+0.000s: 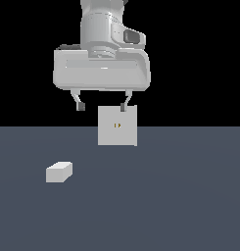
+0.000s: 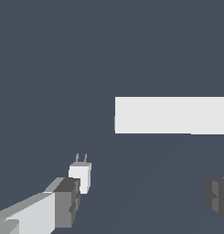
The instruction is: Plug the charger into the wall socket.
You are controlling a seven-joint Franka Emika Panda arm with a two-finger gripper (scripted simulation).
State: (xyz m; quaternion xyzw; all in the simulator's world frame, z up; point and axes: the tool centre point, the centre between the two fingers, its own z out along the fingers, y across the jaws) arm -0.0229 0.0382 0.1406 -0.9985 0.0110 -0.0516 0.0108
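The charger (image 1: 59,172) is a small white block lying on the grey floor at the exterior view's left; in the wrist view (image 2: 80,176) two thin prongs stick out of its end. The wall socket (image 1: 117,125) is an upright white square plate with tiny yellowish marks at its centre; in the wrist view (image 2: 172,115) it shows as a white band. My gripper (image 1: 102,106) hangs open and empty high above the floor, in front of the socket's top edge and well apart from the charger. One finger (image 2: 67,201) shows beside the charger.
The grey floor (image 1: 180,196) stretches around both things, with black background behind. Nothing else stands on it.
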